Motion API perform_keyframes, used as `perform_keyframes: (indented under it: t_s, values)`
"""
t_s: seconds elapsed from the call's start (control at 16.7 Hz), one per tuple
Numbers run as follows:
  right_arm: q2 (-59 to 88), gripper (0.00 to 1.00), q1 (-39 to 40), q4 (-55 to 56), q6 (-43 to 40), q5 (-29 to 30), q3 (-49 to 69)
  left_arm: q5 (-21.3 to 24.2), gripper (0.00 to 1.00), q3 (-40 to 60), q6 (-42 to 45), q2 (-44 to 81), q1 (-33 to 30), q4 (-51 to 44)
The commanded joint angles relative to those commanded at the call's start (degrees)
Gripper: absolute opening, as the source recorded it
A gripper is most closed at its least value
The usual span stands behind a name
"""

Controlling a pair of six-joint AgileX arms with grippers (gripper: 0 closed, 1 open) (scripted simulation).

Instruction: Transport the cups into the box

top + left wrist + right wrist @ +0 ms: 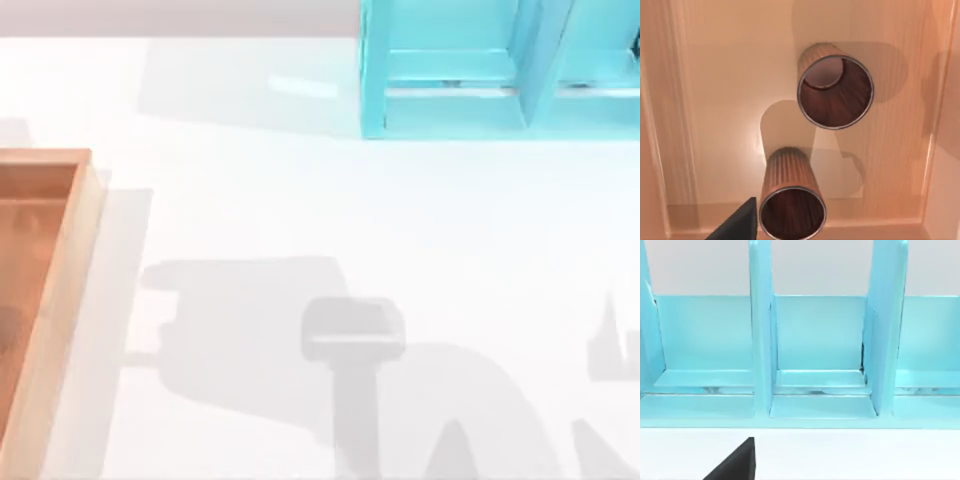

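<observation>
Top view: the box (60, 290) sat at the table's left edge, cut off by the frame, w/ its light thick wall facing the white table (300, 220). A turquoise frame (500, 80) stood at the far side, right of centre. Grey arm shadows lay across the near part of the table; no cup stood on the open tabletop here.

Left wrist view: camera looked down into the box (715, 100). Both cups were inside on its wooden floor, upright, mouths open toward the camera. One cup (835, 90) was further in; the other cup (792, 200) sat close to the box's wall, apart from the first, not touching it. A dark finger tip of the left gripper (737, 225) poked in at the frame's edge, just beside the nearer cup. It didn't seem to hold anything, but whether the jaws were wide or narrow, can't tell.

Right wrist view: faced the turquoise frame (815, 365) w/ its upright dividers and bare compartments. A dark tip of the right gripper (735, 465) showed low over the table; jaw state, can't tell.

Progress, judged: both cups in the box, so the transport looks done. What's left is prob. just pulling the arms clear.
</observation>
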Motion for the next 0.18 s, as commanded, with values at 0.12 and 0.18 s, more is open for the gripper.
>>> perform_keyframes:
  t_s: [0.12,0.18]
  values:
    - [0.0,1.0,0.0,0.0,0.0,0.0,0.0,-0.07,1.0,2.65,-0.09,0.02,-0.04,-2.55]
    - [0.0,1.0,0.0,0.0,0.0,0.0,0.0,-0.09,1.0,3.06,-0.11,0.04,-0.04,-2.95]
